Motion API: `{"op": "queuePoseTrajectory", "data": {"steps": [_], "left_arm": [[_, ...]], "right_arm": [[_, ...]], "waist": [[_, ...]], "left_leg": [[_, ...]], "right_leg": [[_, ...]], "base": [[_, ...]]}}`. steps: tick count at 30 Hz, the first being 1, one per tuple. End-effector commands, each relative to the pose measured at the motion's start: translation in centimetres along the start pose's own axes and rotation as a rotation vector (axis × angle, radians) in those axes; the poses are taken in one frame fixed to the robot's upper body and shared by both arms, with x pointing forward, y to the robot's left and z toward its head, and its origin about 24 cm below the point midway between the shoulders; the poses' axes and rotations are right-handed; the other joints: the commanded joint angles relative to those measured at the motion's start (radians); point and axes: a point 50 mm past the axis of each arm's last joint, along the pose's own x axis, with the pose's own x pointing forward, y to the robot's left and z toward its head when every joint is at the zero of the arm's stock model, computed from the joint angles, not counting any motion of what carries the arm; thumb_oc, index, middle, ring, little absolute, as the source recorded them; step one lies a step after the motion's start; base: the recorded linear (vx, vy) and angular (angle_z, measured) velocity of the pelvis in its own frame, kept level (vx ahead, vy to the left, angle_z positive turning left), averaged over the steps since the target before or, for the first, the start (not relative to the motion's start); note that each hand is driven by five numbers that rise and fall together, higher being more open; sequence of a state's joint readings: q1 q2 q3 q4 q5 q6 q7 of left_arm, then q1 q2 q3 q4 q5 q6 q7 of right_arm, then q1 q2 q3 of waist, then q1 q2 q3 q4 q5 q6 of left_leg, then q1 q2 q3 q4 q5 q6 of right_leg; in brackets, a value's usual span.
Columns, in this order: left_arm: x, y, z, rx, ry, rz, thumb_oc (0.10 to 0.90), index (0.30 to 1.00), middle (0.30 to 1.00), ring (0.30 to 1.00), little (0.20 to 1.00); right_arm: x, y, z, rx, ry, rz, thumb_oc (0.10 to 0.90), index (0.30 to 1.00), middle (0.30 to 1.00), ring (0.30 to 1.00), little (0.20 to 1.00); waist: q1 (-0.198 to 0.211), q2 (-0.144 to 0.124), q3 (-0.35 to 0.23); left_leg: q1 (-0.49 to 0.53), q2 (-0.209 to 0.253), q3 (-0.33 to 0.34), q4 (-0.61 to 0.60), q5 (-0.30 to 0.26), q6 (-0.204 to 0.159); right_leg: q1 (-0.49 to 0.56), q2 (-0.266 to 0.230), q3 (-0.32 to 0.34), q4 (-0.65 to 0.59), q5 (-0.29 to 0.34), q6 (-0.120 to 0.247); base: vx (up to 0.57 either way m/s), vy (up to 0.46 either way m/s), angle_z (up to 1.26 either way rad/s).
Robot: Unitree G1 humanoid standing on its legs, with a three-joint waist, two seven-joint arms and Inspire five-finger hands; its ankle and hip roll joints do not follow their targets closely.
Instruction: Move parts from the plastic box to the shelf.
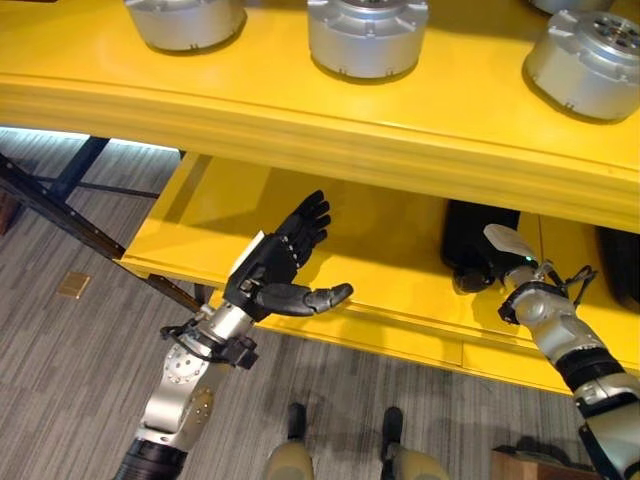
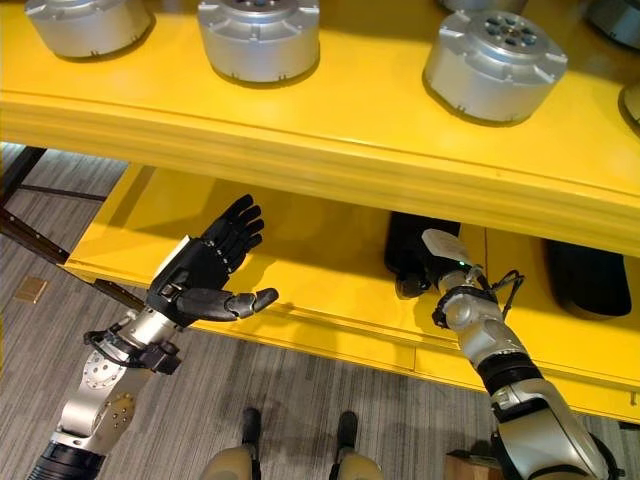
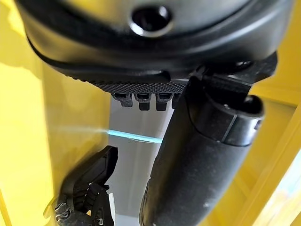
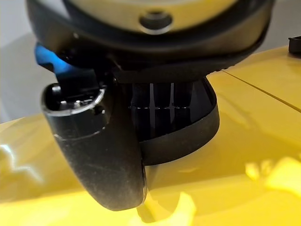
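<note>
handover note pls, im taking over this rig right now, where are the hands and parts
Left hand: open, holding nothing, fingers spread, held in front of the lower yellow shelf.
Right hand: reaching under the upper shelf, on a black part lying on the lower shelf; the grip cannot be judged.
Another black part lies further right on the lower shelf.
Done: round silver metal parts stand in a row on the upper shelf.
Left: check the right hand's grip before you go on.
</note>
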State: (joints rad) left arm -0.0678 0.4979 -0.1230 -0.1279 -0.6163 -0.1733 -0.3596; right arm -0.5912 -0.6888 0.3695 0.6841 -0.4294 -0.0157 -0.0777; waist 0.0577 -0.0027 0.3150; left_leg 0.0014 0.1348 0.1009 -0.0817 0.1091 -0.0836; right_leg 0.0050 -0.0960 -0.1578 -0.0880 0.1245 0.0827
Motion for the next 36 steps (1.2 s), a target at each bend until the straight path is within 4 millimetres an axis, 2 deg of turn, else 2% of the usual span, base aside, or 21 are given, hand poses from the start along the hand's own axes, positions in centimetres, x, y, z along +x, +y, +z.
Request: {"op": "queuePoseTrajectory", "data": {"steps": [1,12,14,19,30,31,32,36], "left_arm": [[2.3,-1.1,4.8,0.095,-0.232,-0.129,0.900,1.000,1.000,1.000,1.000],[2.1,-1.0,4.6,0.095,-0.224,-0.127,0.900,1.000,1.000,1.000,1.000],[2.0,-0.9,4.7,0.097,-0.225,-0.122,0.900,1.000,1.000,1.000,1.000],[2.0,-1.0,4.5,0.099,-0.224,-0.117,0.900,1.000,1.000,1.000,1.000],[1.9,-1.0,4.2,0.094,-0.216,-0.120,0.900,1.000,1.000,1.000,1.000],[1.9,-1.0,4.2,0.092,-0.212,-0.119,0.900,1.000,1.000,1.000,1.000],[1.9,-1.1,4.2,0.092,-0.211,-0.120,0.900,1.000,1.000,1.000,1.000],[1.8,-1.0,4.1,0.091,-0.211,-0.118,0.900,1.000,1.000,1.000,1.000]], "right_arm": [[0.5,-2.6,-1.0,-0.113,0.028,-0.047,0.400,0.300,0.300,0.300,0.300],[0.2,-2.1,-1.4,-0.139,0.028,0.004,0.400,0.300,0.300,0.300,0.300],[-0.3,-1.2,-1.5,-0.138,0.020,0.047,0.400,0.300,0.300,0.300,0.300],[-0.9,-0.2,-1.6,-0.147,0.006,0.068,0.400,0.300,0.300,0.300,0.300],[-1.5,0.4,-1.8,-0.148,0.015,0.051,0.402,0.303,0.303,0.303,0.303],[-1.5,0.3,-2.0,-0.152,0.026,0.034,0.861,0.945,0.945,0.945,0.945],[-1.5,0.2,-2.1,-0.155,0.031,0.024,0.900,1.000,1.000,1.000,1.000],[-1.5,-0.4,-2.3,-0.206,0.040,-0.051,0.900,1.000,1.000,1.000,1.000]], "waist": [[0.015,-0.015,-0.026],[0.006,-0.021,-0.033],[-0.004,-0.025,-0.034],[-0.012,-0.027,-0.035],[-0.023,-0.029,-0.042],[-0.023,-0.028,-0.044],[-0.023,-0.028,-0.044],[-0.025,-0.024,-0.048]], "left_leg": [[0.017,-0.011,0.026,0.011,-0.100,0.027],[0.031,-0.006,0.034,0.008,-0.100,0.026],[0.038,-0.003,0.042,0.009,-0.102,0.027],[0.042,-0.003,0.045,0.010,-0.105,0.028],[0.053,-0.004,0.052,0.007,-0.109,0.030],[0.054,-0.004,0.052,0.006,-0.110,0.030],[0.055,-0.004,0.052,0.006,-0.110,0.030],[0.056,-0.006,0.055,0.004,-0.112,0.031]], "right_leg": [[0.027,-0.036,-0.047,0.057,-0.120,0.014],[0.038,-0.035,-0.041,0.052,-0.118,0.017],[0.041,-0.034,-0.037,0.059,-0.123,0.016],[0.044,-0.033,-0.030,0.059,-0.123,0.018],[0.052,-0.033,-0.022,0.053,-0.121,0.021],[0.054,-0.033,-0.022,0.052,-0.121,0.021],[0.054,-0.032,-0.022,0.051,-0.121,0.021],[0.055,-0.032,-0.020,0.046,-0.118,0.022]], "base": [[0.00,0.000,0.00],[0.00,0.000,0.00],[0.00,0.000,0.00],[0.00,0.000,0.00],[0.00,0.000,0.00],[0.00,0.000,0.00],[0.00,0.000,0.00],[0.00,0.006,-0.04]]}}
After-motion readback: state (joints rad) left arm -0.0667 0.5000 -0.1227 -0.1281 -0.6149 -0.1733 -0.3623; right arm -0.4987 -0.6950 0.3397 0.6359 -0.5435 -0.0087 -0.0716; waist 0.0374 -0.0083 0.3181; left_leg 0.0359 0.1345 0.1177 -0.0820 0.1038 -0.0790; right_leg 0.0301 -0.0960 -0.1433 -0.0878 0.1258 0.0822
